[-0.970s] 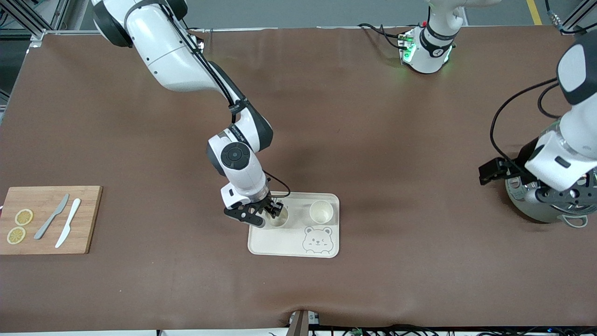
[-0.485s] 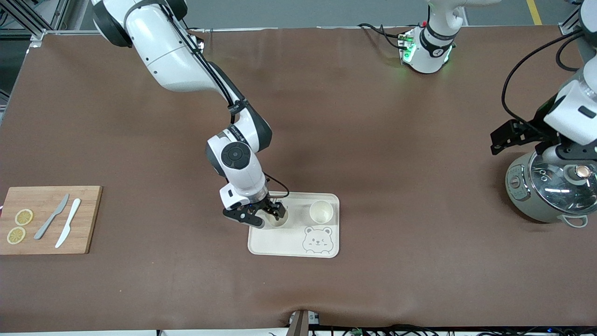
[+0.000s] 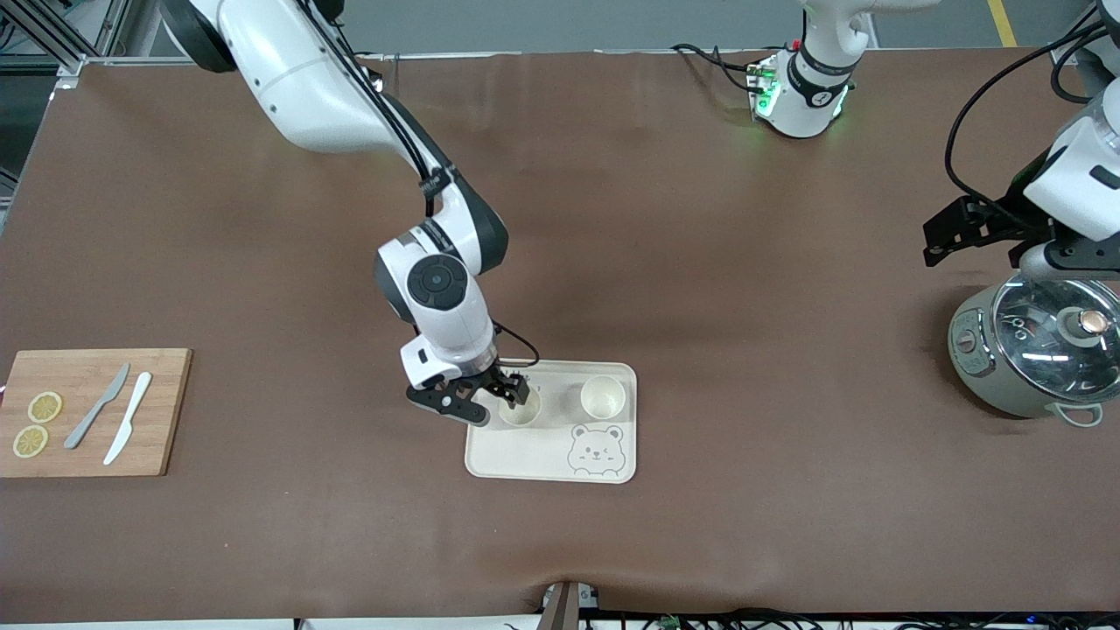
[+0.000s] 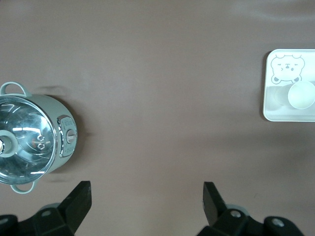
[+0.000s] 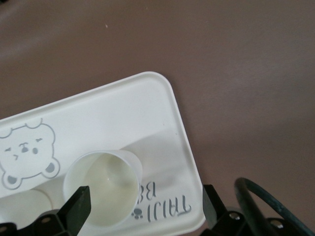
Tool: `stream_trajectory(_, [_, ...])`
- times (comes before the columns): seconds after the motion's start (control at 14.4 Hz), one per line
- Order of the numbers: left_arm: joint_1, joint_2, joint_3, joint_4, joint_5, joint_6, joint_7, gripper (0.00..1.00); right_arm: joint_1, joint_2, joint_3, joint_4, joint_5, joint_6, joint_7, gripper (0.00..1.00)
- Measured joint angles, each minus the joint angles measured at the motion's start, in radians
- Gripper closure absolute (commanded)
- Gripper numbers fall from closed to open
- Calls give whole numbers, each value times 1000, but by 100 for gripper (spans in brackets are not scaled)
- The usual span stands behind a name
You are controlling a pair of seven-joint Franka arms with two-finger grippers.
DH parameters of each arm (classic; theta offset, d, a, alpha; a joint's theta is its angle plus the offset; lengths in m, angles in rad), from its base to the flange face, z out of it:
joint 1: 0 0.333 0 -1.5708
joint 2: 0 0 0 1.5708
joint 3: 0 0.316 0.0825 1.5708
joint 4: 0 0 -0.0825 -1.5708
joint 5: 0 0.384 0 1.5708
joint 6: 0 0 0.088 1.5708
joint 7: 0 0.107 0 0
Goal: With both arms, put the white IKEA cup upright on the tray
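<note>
The cream bear tray (image 3: 542, 459) lies near the middle of the table. Two white cups stand upright on it, one (image 3: 519, 411) toward the right arm's end and one (image 3: 603, 396) beside it. My right gripper (image 3: 509, 394) hovers just over the first cup, open and holding nothing. In the right wrist view that cup (image 5: 101, 189) sits by the tray's lettering, partly between the spread fingers (image 5: 78, 204) of the right gripper (image 5: 146, 204). My left gripper (image 4: 146, 204) is open and empty, up in the air beside the pot. Its view shows the tray (image 4: 275, 110) far off.
A grey pot with a glass lid (image 3: 1037, 359) stands at the left arm's end of the table and also shows in the left wrist view (image 4: 29, 140). A wooden cutting board (image 3: 162, 411) with two knives and two lemon slices lies at the right arm's end.
My left arm has lifted away from over the pot, which still has its lid on. My right gripper has risen a little over its cup and shifted slightly toward the right arm's end. Both cups stay put.
</note>
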Motion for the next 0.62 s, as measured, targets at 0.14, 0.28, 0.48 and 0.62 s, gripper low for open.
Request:
stream_trajectory(0.14, [12,-4,3,-1,0,-3,5,0,0,-90,2,6,0,-137,-13,0])
stream_trajectory(0.28, [25,-2,5,-7,0,-2,18,0,0,-176,2,8,7,-261,-38,0])
stream_trajectory(0.48, [28,3,4,-16,0,4,19,0,-19,-280,-4,9,54,-399,-114,0])
stream_trajectory(0.62, [27,9,3,-19,0,17,19,0,-67,-340,-9,10,96,-500,-208,0])
